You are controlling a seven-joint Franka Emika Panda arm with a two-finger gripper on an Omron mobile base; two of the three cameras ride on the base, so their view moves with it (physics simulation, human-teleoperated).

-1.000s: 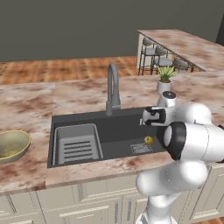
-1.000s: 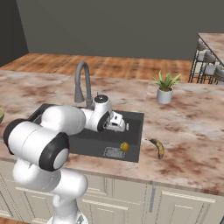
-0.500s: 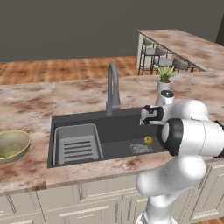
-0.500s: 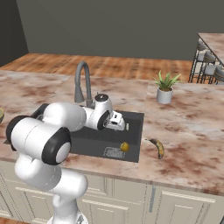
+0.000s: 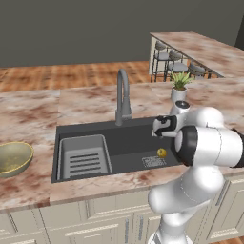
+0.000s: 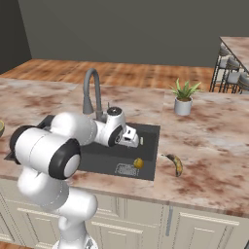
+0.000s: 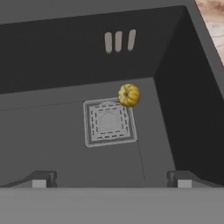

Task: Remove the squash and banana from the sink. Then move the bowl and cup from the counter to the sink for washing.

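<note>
The squash (image 7: 129, 95) is a small round yellow ball on the sink floor beside the square drain; it also shows as squash (image 5: 162, 152) and squash (image 6: 138, 163). My gripper (image 7: 111, 178) hangs open above the dark sink (image 5: 133, 138), jaws wide, nothing between them, the squash ahead of the fingertips. The gripper (image 6: 136, 141) sits over the basin's right part. The banana (image 6: 175, 164) lies on the counter right of the sink. The olive-yellow bowl (image 5: 12, 158) rests on the counter left of the sink. The cup is out of view.
A grey gooseneck faucet (image 5: 122, 97) stands behind the basin. A ribbed tray insert (image 5: 84, 157) fills the sink's left part. A white pot with a green plant (image 6: 183, 98) stands at the counter's back right. Bar stools (image 5: 174, 69) stand by a far counter.
The arm's elbow has shifted slightly; the gripper stays open over the sink. Squash, banana and bowl have not moved.
</note>
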